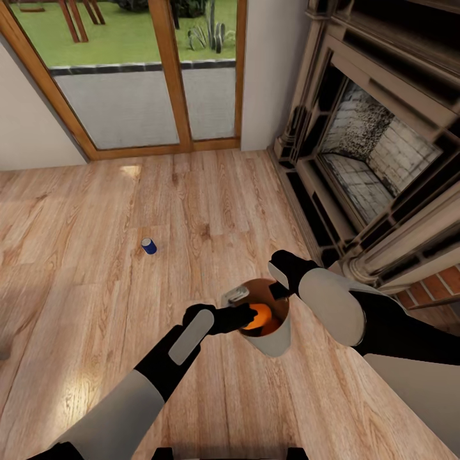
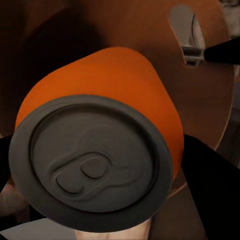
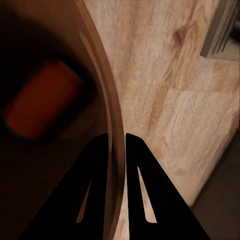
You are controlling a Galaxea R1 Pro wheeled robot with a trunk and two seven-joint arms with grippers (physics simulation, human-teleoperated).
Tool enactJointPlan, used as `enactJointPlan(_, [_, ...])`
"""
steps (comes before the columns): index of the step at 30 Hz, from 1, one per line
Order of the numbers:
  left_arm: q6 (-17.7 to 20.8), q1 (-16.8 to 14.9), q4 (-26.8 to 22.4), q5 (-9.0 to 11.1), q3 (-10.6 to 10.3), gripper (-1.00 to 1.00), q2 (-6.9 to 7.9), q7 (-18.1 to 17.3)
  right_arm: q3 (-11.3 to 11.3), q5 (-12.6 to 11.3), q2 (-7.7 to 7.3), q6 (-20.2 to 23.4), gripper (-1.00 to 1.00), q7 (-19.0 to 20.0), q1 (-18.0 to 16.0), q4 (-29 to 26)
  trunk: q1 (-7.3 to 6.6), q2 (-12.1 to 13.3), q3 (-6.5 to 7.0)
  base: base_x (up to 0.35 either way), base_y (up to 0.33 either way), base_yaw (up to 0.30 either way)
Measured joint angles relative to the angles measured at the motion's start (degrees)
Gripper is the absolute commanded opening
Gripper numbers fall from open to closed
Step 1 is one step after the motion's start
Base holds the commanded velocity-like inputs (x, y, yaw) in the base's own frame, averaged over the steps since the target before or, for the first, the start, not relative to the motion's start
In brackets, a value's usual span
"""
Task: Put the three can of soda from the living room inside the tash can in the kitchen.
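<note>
Right gripper point(image 3: 116, 142) jaws pinch the tash can point(image 1: 276, 342) rim to steady it while left gripper point(image 1: 246, 316), jaws clamped on an orange can point(image 2: 107, 150), holds it over the opening; blue can point(image 1: 149, 246) lies on the floor.

Left pincer point(image 1: 250, 317) fingertips hidden behind orange can point(image 2: 100, 150), seemingly.

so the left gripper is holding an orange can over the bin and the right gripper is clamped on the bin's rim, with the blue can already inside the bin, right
Not quite. The head view shows the blue can on the wood floor, well away from the bin. The rest holds: the left gripper holds an orange can over the bin's opening, and the right gripper pinches the bin's rim.
</note>
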Motion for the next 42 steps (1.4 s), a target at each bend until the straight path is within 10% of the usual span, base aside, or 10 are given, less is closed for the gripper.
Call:
enactJointPlan(13, [-1.3,-0.5,0.3,0.0,-0.2,-1.0,-0.22,0.2,-0.1,0.0,0.0,0.3,-1.0,1.6,0.0,0.1,0.0,0.0,0.0,0.0,0.0,0.0])
enactJointPlan(14, [-1.3,-0.5,0.3,0.0,-0.2,1.0,-0.23,0.2,-0.3,-0.2,0.0,0.3,-1.0,1.7,0.0,0.1,0.0,0.0,0.0,0.0,0.0,0.0])
enactJointPlan(32, [-2.4,-0.8,3.0,-0.1,-0.5,1.0,-0.43,0.2,-0.7,-0.5,0.0,0.5,-1.0,4.7,0.0,0.0,0.0,0.0,0.0,0.0,0.0,0.0])
enactJointPlan(42, [-0.7,-0.5,0.2,-3.4,-0.6,1.0,1.05,-0.4,-1.1,-1.8,0.0,0.4,-1.0,3.2,-0.1,-0.3,0.0,0.0,0.0,0.0,0.0,0.0])
